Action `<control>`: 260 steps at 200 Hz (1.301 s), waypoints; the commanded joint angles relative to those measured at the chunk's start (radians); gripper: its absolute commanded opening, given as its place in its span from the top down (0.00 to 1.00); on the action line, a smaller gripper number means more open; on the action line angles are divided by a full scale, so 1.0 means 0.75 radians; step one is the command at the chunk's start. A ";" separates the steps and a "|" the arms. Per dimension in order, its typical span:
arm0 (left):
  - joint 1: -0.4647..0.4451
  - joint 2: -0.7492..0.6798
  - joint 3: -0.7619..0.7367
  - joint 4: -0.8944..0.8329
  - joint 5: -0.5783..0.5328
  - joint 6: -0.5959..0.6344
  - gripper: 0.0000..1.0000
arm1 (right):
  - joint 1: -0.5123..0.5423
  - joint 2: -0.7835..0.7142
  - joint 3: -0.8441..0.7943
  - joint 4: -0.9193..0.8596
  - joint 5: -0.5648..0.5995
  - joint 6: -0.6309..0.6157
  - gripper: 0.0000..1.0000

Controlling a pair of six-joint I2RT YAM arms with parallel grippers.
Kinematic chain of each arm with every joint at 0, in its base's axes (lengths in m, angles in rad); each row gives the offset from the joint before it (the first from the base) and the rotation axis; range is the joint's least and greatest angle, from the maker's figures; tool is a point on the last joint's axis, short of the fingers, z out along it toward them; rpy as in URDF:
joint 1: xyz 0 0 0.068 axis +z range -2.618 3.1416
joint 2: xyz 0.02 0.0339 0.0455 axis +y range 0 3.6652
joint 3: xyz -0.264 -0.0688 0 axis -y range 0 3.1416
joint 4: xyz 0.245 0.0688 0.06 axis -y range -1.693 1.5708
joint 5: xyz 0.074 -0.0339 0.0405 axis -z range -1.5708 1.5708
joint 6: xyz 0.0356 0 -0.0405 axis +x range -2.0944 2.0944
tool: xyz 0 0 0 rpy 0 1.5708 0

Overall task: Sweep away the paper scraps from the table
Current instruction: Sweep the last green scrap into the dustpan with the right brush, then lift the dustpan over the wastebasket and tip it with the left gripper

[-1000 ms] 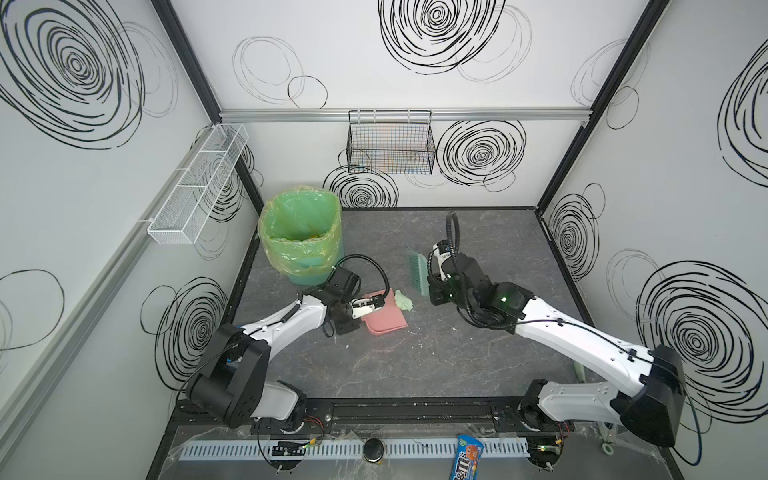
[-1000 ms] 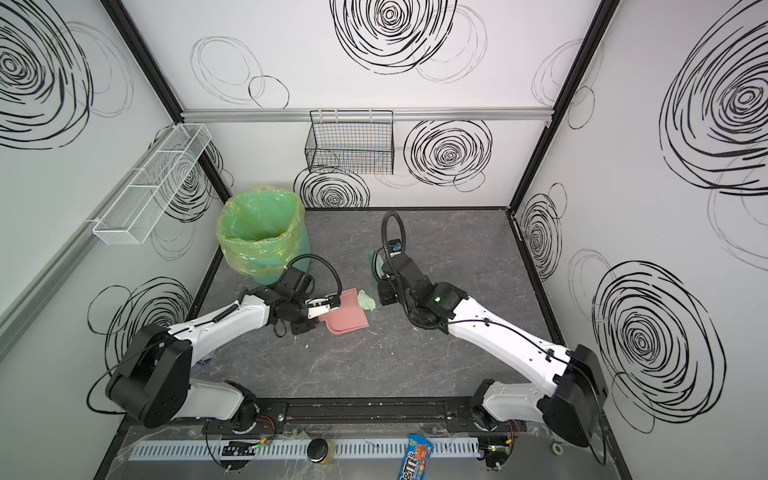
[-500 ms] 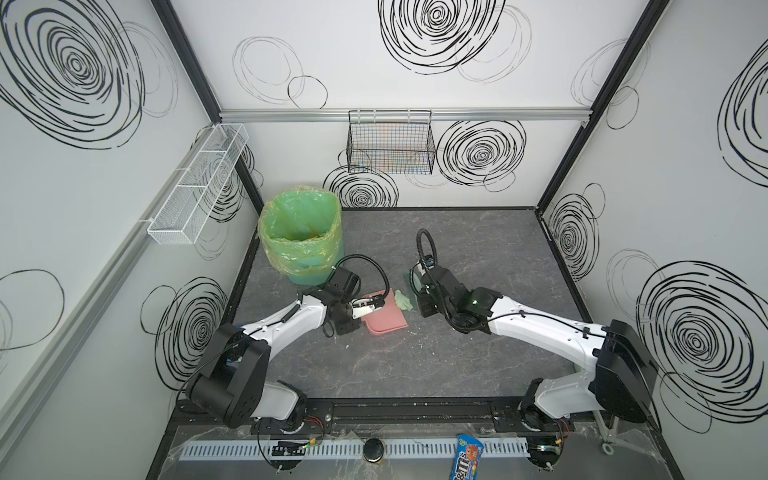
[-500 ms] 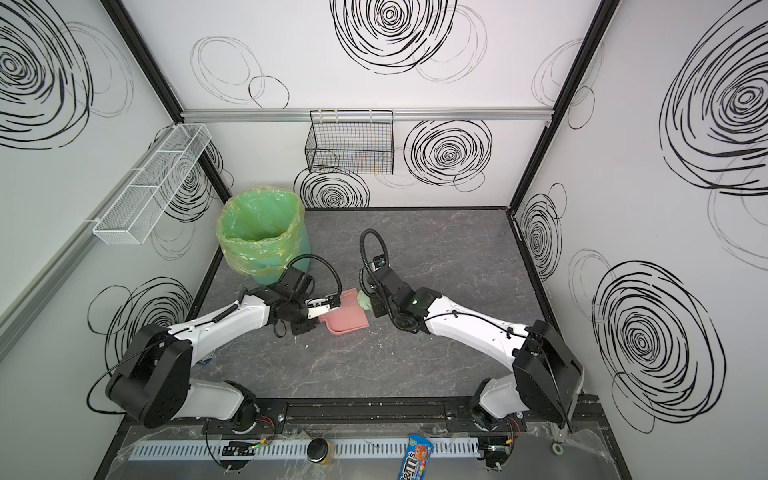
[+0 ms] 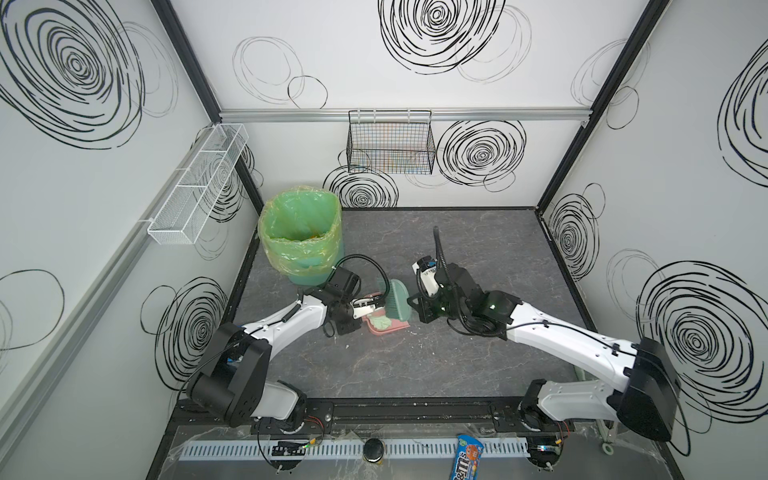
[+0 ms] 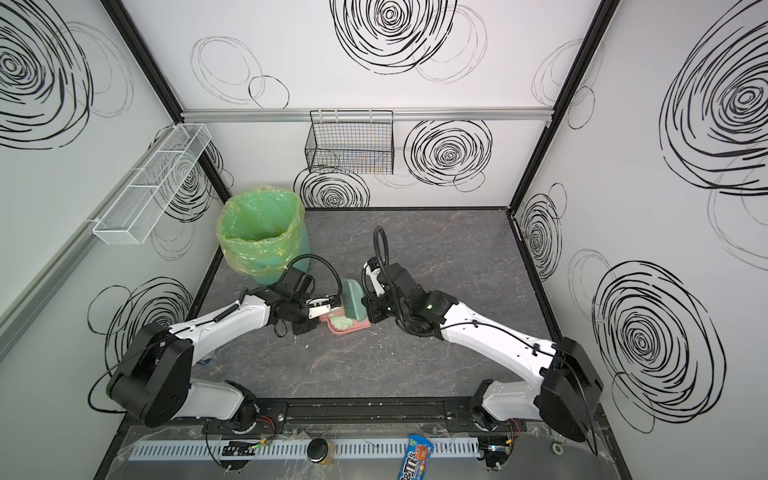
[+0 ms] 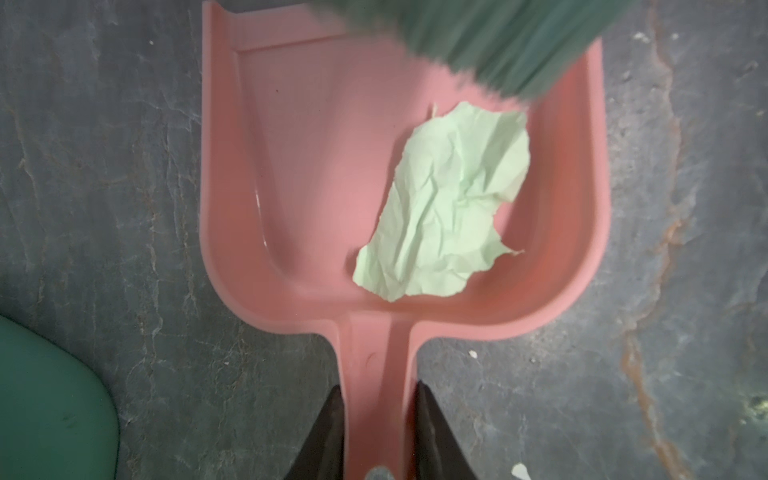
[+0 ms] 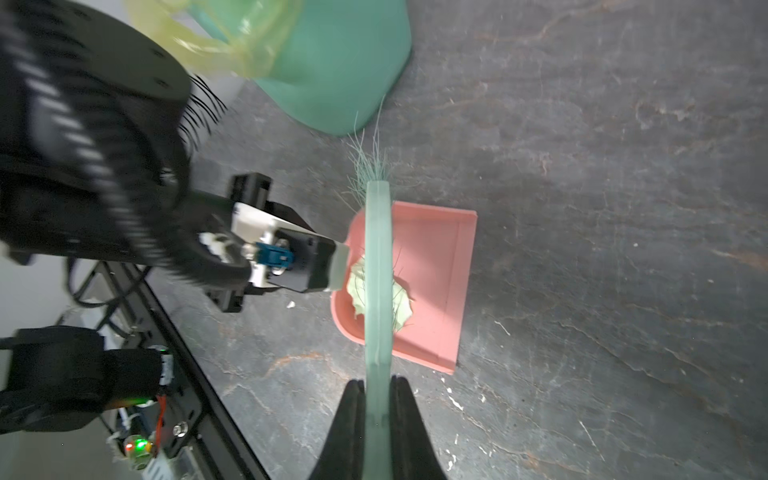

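On the dark grey table (image 5: 457, 365) lies a pink dustpan (image 7: 316, 166), and my left gripper (image 7: 379, 390) is shut on its handle. One pale green paper scrap (image 7: 449, 208) rests inside the pan; both top views show the scrap (image 5: 380, 322) there too. My right gripper (image 8: 377, 380) is shut on the thin handle of a green brush (image 8: 377, 270). The brush (image 5: 398, 301) stands over the pan's open side, its bristles (image 7: 498, 41) blurred above the pan's mouth. I see no other paper scraps on the table.
A green-lined bin (image 5: 301, 232) stands at the back left, close behind the left gripper. A black wire basket (image 5: 390, 143) hangs on the back wall and a white mesh shelf (image 5: 199, 183) on the left wall. A candy packet (image 5: 467, 459) lies on the front ledge. White specks (image 8: 455, 401) dot the table.
My right arm swung the brush left over the dustpan's mouth, and the green scrap went from beside the pan into it. The left arm and pan stayed put.
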 commanded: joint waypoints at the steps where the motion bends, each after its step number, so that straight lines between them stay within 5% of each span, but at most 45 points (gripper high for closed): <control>1: 0.003 -0.010 -0.011 0.004 0.028 -0.013 1.00 | -0.016 -0.096 -0.009 0.043 0.067 0.037 1.00; 44: 0.023 -0.081 0.063 -0.088 0.192 -0.025 1.00 | -0.058 -0.193 0.015 -0.155 0.321 0.030 1.00; 119: 0.228 -0.242 0.622 -0.590 0.397 0.130 1.00 | -0.236 -0.405 -0.155 -0.198 0.283 0.033 1.00; 202: 0.806 0.013 1.460 -0.982 0.192 0.692 1.00 | -0.277 -0.458 -0.267 -0.144 0.227 0.045 1.00; 226: 0.875 0.116 1.641 -0.970 0.056 0.815 1.00 | -0.277 -0.449 -0.269 -0.124 0.218 0.055 1.00; 260: 0.894 0.162 1.603 -0.689 -0.250 1.026 1.00 | -0.275 -0.453 -0.280 -0.104 0.211 0.070 1.00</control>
